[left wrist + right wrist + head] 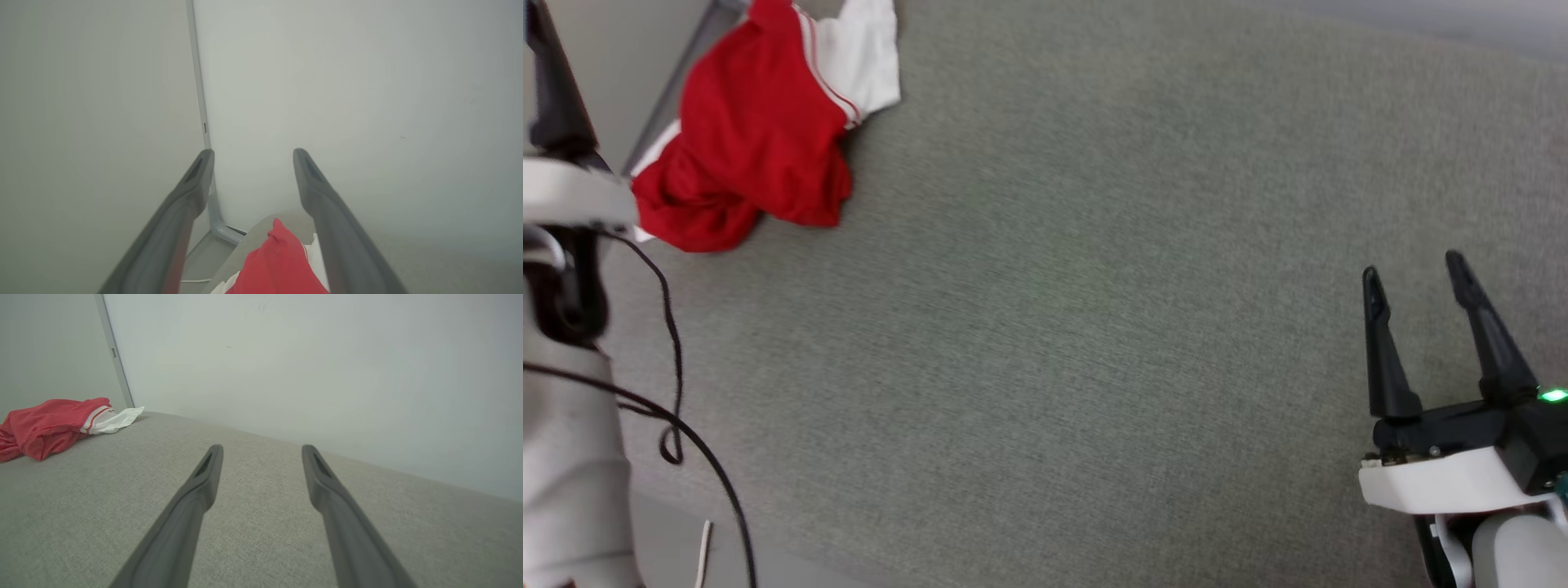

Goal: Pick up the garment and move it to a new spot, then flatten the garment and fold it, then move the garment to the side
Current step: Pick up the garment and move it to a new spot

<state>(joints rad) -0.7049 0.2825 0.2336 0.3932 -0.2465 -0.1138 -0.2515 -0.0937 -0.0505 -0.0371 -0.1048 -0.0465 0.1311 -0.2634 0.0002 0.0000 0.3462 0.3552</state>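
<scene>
The garment (760,139) lies in a heap at the far left corner of the grey mat (1094,327).

The mat is wide and flat, and a pale wall (327,355) stands along its far edge. The garment is red with a white sleeve, all bunched up, right by the mat's left edge. My left gripper (252,152) is above that corner, over the garment, its two fingers wide apart with nothing in them. My right gripper (1412,265) is over the mat's near right part, well apart from the garment, spread wide and empty too. A thin black cable (670,343) loops by the mat's near left edge.
</scene>
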